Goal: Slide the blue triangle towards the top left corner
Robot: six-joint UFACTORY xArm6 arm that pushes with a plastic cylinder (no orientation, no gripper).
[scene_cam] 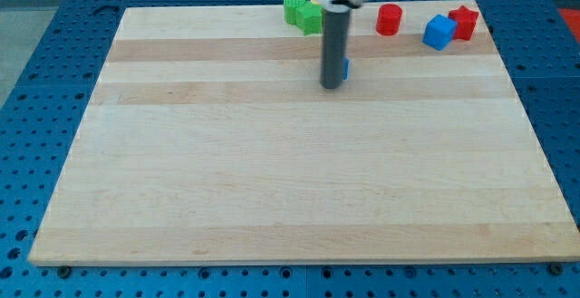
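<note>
The dark rod comes down from the view's top centre and my tip (332, 86) rests on the wooden board (272, 180). A small blue block, the blue triangle (344, 67), shows only as a sliver at the rod's right edge; the rod hides most of it. My tip is right against it, on its left and slightly below. The board's top left corner (127, 13) is far to the view's left of both.
Two green blocks (303, 13) sit together at the top edge, just left of the rod. A red cylinder (389, 19), a blue cube (439, 32) and a red star-like block (464, 22) stand at the top right. Blue perforated table surrounds the board.
</note>
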